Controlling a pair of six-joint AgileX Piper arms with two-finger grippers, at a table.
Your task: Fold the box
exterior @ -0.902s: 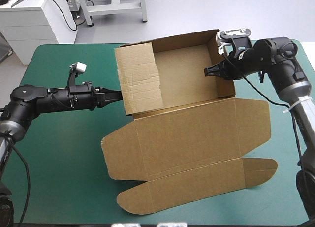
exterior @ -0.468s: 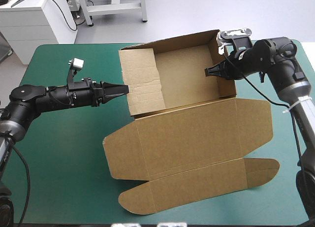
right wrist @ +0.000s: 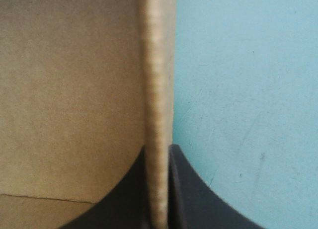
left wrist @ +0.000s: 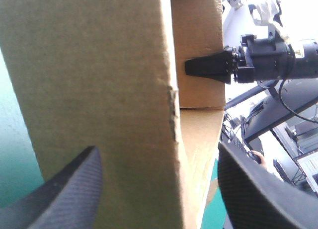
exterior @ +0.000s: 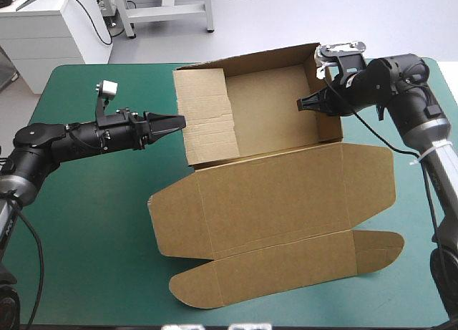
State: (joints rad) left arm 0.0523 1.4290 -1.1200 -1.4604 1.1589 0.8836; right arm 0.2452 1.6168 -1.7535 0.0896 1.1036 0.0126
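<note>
Centre to far side of teal-green table (exterior: 86, 222): brown box (exterior: 265, 108), tray walls up, lid (exterior: 286, 194) flat toward near edge. Right gripper (exterior: 302, 104) clamped on right wall (exterior: 329, 126). Left gripper (exterior: 177, 120) wide, fingers (left wrist: 64, 194) astride left wall (exterior: 204, 126), no grip. Step judged: squaring and tucking left wall. Next move calls for closing on that wall and pressing inward without tipping tray.
</note>
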